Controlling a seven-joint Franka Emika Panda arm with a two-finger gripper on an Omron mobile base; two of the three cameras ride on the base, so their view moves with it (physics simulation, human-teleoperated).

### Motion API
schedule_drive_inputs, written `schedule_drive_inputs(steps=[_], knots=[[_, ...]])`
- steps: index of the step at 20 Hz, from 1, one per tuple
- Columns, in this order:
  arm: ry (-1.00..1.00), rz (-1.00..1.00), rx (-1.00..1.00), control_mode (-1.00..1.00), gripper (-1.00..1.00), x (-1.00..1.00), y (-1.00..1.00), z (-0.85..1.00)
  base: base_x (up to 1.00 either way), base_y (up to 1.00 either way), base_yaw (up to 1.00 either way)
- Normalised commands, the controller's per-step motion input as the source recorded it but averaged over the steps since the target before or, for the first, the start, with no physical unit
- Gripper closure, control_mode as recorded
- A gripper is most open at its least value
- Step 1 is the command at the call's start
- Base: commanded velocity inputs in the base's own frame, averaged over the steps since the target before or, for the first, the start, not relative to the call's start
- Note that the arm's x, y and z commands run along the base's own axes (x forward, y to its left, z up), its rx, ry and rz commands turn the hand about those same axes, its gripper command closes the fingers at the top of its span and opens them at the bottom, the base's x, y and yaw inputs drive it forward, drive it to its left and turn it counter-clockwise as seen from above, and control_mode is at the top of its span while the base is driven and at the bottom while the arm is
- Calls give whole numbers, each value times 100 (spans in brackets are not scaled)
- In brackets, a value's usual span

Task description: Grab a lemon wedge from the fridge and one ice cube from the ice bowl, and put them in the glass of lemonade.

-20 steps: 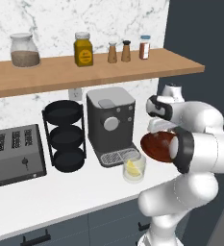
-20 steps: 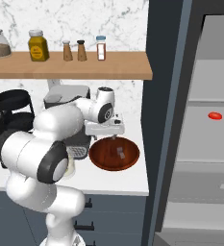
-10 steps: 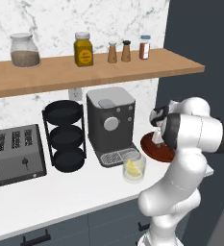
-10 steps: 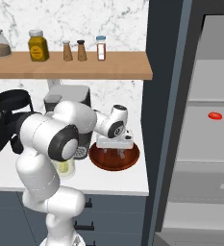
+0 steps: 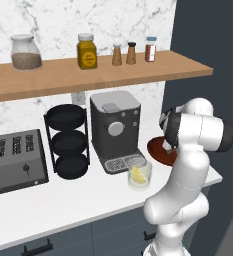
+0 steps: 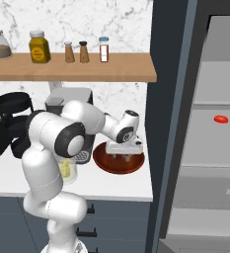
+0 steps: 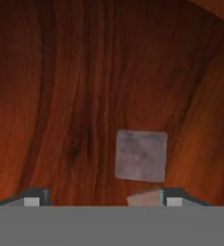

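Note:
My gripper (image 7: 106, 199) is open and points down into the reddish-brown ice bowl (image 6: 106, 165), low over its wooden floor (image 7: 60, 96). A pale ice cube (image 7: 141, 155) lies between the fingertips, nearer the right fingertip (image 7: 178, 196). A second, smaller pale piece (image 7: 144, 198) lies right beside that tip. The hand (image 6: 124, 148) hangs over the bowl (image 5: 158, 152), at the counter's right end. To its left stands the glass of lemonade (image 5: 139, 176), with a yellow lemon wedge (image 5: 136, 173) inside. The fridge (image 6: 205, 123) stands open at the right.
A grey coffee machine (image 5: 115, 130), black stacked round trays (image 5: 68, 142) and a toaster (image 5: 13, 160) line the counter's back. A wooden shelf (image 5: 88, 72) with jars runs overhead. A small flat red item (image 6: 220, 119) lies on a fridge shelf.
The arm has folded in and brought the hand down from above the bowl's rim into the bowl. Glass and bowl have stayed where they were.

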Motion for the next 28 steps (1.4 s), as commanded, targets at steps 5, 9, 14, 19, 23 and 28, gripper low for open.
schedule_drive_inputs(steps=[5, 9, 14, 19, 23, 28], knots=[[0, 10, 0, -100, -100, 0, 0, 1, 0, 0, 0], [0, 5, 0, -100, -100, -7, -4, -1, 0, 0, 0], [0, 3, 0, -100, -100, -14, 0, -1, 0, 0, 0], [0, 5, 0, -100, -100, -35, 1, 0, 0, 0, 0], [0, 7, 0, -100, -100, -16, 0, 0, 0, 0, 0], [0, 8, 0, -100, -100, -17, 3, 0, 0, 0, 0]])
